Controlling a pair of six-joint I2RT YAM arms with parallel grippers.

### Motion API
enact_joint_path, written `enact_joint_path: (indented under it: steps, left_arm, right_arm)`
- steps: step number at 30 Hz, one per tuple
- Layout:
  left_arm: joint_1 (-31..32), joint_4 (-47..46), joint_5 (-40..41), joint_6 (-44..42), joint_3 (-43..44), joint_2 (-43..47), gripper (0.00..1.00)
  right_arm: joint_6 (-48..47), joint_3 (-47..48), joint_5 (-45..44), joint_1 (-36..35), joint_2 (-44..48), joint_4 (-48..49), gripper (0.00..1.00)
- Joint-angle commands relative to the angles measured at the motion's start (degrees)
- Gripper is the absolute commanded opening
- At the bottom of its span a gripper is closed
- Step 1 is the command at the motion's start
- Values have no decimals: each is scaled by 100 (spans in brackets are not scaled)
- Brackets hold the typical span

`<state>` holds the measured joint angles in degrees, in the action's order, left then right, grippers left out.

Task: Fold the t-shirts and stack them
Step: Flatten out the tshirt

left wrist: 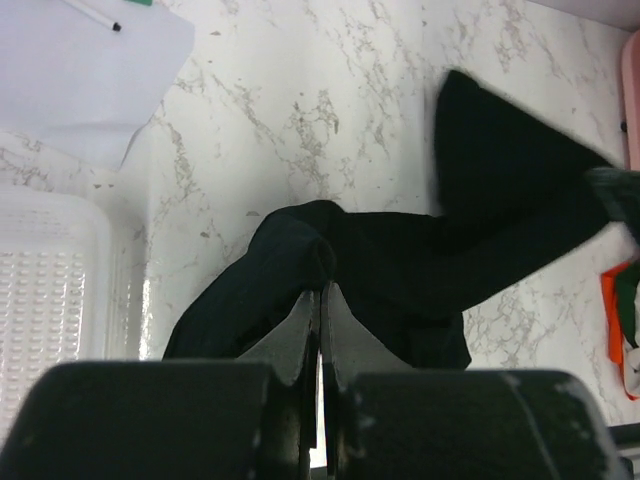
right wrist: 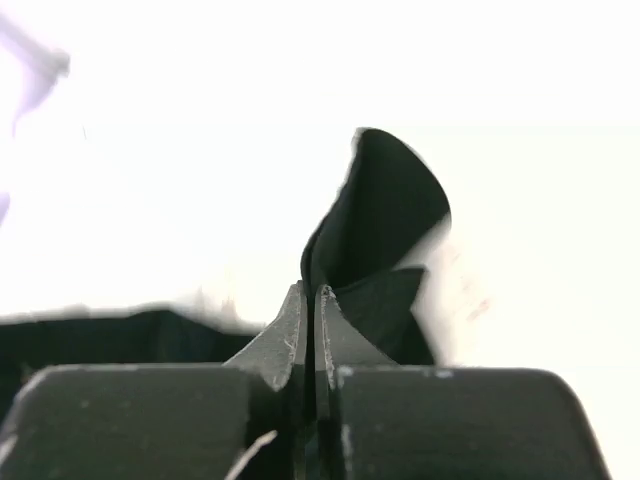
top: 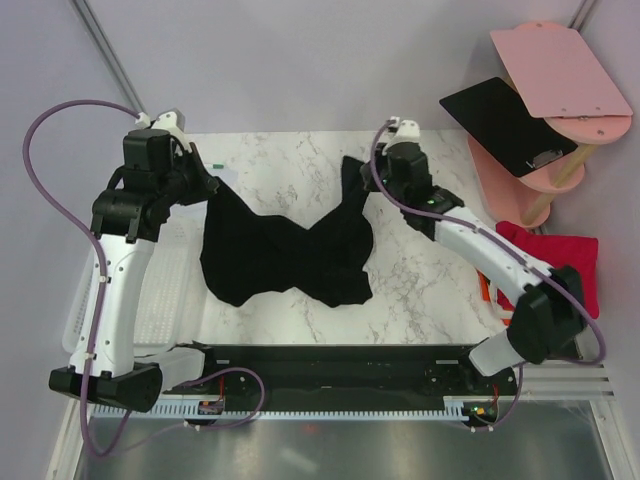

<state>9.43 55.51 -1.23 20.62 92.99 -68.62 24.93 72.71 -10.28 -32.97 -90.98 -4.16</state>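
**Marble bench [top: 430,290]: black shirt [top: 290,255] gripped at both far corners**

The shirt hangs above the bench before you. Farther back, your left tool [top: 212,190] and right tool [top: 373,192] are each pinched tight on one raised corner.

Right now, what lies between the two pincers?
The black t-shirt, pinched by the left pincer and right pincer, spans the gap; the top view shows it.

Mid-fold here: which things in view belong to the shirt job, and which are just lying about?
Job: black t-shirt, pinched by left gripper and right gripper; red shirt; orange shirt.
Lying about: black board; paper sheet; white tray; pink stand.
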Motion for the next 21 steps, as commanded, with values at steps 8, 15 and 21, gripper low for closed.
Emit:
enact_joint_path:
  steps: [8,15,21]
  left_arm:
    - [-407,-189,97,-173,-412,305,2]
    - [-416,-180,71,-67,-818,464,2]
    - [-416,-224,-35,-58,-545,86,2]
  right_arm:
    - [204,-1397,-1020,344,3154,-1156,0]
    - [1032,-3218,-1177,344,4984,-1606,0]
    - [540,-2649,-1714,353,3485,-1264,1]
